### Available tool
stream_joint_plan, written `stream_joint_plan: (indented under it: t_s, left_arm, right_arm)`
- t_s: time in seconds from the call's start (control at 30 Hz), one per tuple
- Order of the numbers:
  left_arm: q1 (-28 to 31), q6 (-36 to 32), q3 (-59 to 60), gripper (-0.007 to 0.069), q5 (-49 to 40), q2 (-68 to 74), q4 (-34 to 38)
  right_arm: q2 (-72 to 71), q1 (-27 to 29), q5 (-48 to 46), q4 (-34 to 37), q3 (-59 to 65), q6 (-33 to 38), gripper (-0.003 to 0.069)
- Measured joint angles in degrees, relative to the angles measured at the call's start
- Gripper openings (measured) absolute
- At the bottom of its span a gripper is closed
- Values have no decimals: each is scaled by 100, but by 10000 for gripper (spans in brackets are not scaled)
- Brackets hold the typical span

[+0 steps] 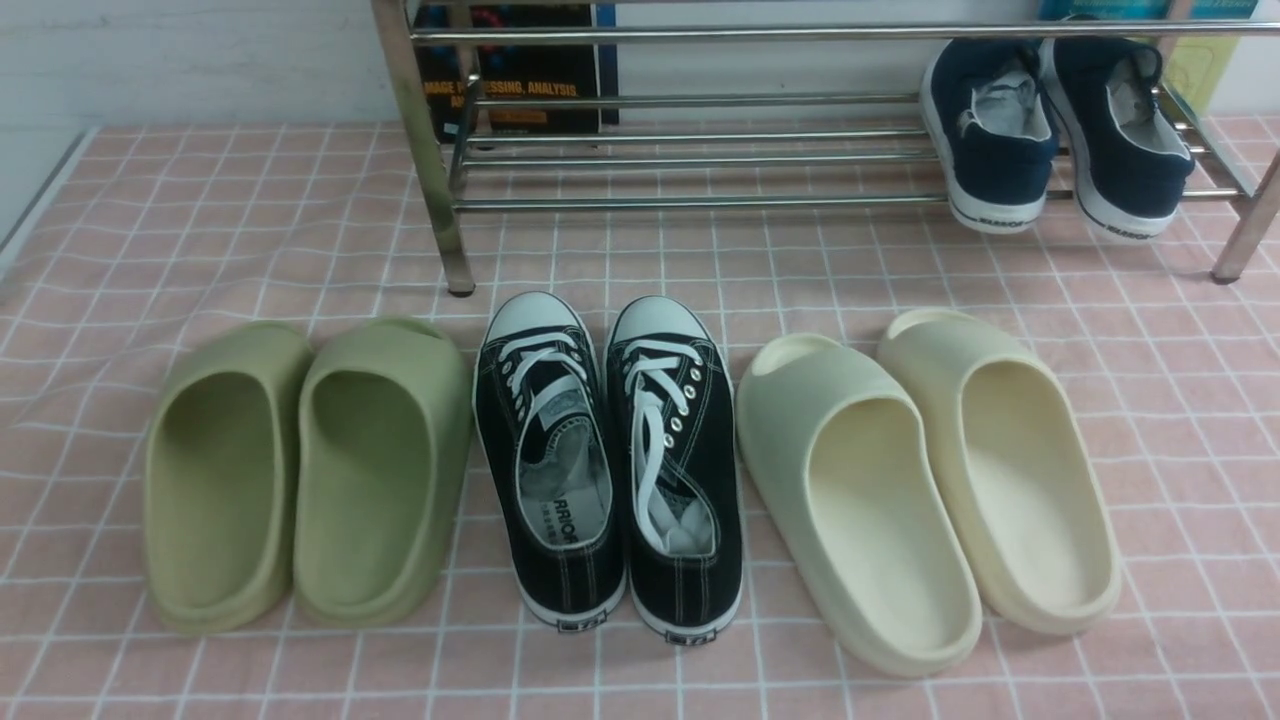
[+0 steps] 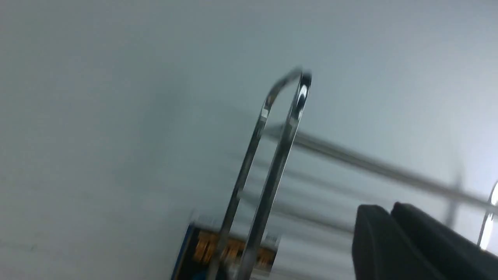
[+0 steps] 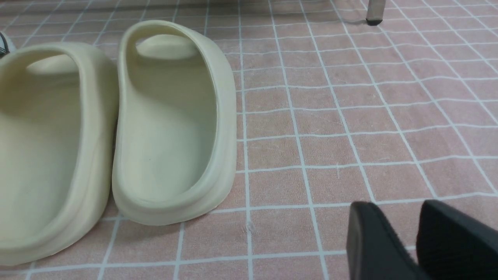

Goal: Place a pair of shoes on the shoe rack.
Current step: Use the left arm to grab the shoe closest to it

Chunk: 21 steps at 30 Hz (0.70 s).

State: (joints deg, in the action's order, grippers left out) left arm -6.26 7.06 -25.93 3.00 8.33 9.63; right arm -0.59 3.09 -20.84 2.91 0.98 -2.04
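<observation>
The two black canvas sneakers stand side by side on the pink checked cloth, the left one and the right one, toes toward the shoe rack. Neither gripper shows in the front view. In the left wrist view my left gripper is shut and empty, held up in front of the rack's chrome end loop; the picture is blurred. In the right wrist view my right gripper is open by a narrow gap and empty, low over the cloth beside the cream slides.
Two navy slip-ons sit on the rack's right end. Green slides lie left of the sneakers and cream slides lie right. A book leans behind the rack. A rack leg stands ahead of the right gripper.
</observation>
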Motion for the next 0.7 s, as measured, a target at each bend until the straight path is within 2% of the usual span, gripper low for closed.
stream_joint_plan:
  t_s: [0.03, 0.07, 0.13, 0.3, 0.33, 0.47, 0.53, 0.6, 0.63, 0.7]
  left_arm:
    - [0, -225, -320, 19, -591, 338, 0]
    - [0, -263, -376, 19, -700, 407, 0]
    - [0, -542, -933, 2, -1830, 1310, 0]
    - [0, -629, -1154, 2, -2429, 2650, -13]
    - [0, -617, -1221, 2, -2694, 3289, 54]
    - [-22, -594, -1692, 12, -3537, 4537, 795]
    - [-235, -902, -2136, 57, -4036, 5350, 1248]
    - [-425, -1127, -2396, 94, -4187, 5659, 1398]
    - [-758, -1404, -2733, 158, -4384, 6175, 1495]
    - [-1178, -1509, -3088, 252, -4488, 6651, 1441]
  right_arm:
    - [0, 0, 0, 0, 0, 0, 203]
    - [0, 0, 0, 6, 0, 0, 204]
    - [0, 0, -13, 6, -5, 0, 207]
    - [0, 0, -12, 6, -5, 0, 209]
    - [0, 0, -12, 6, -5, 0, 209]
    - [0, 0, -12, 6, -5, 0, 209]
    - [0, 0, -14, 6, -5, 0, 211]
    - [0, 0, -14, 6, -5, 0, 213]
    - [0, 0, -19, 6, -5, 0, 215]
    - [0, 0, -19, 6, -5, 0, 218]
